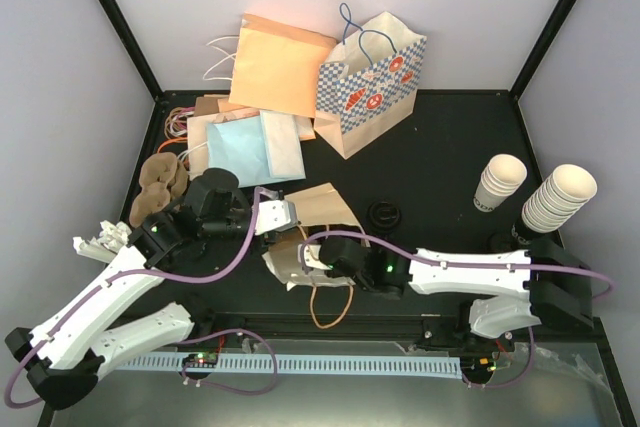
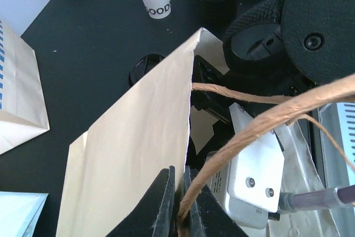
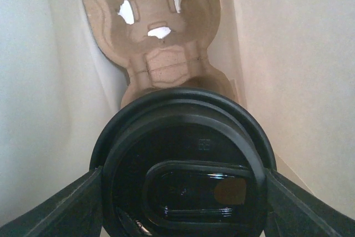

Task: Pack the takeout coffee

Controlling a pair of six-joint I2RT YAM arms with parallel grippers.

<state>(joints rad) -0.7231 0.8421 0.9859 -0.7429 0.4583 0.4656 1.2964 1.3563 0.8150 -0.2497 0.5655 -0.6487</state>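
The left claw (image 2: 178, 178) is clamped on the upper edge of a tan paper bag (image 2: 127, 159) that sits on the black table (image 1: 450, 147), beside its twine handle (image 2: 266, 112). Inside that bag, the right claw (image 3: 183, 203) is closed on the takeout coffee (image 3: 183, 137), one finger on either side of its black lid. A cardboard cup carrier (image 3: 161, 54) lies deeper in.

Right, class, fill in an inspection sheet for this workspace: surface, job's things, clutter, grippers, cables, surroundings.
surface: black table, crowded at the back.
job's things: takeout coffee inside the kraft bag, pulp carrier deeper in.
clutter: spare bags, cup stacks, loose lid.
grippers: left gripper shut on the bag's rim; right gripper shut on the coffee.
cables: purple cables along both arms.
surroundings: pale walls.
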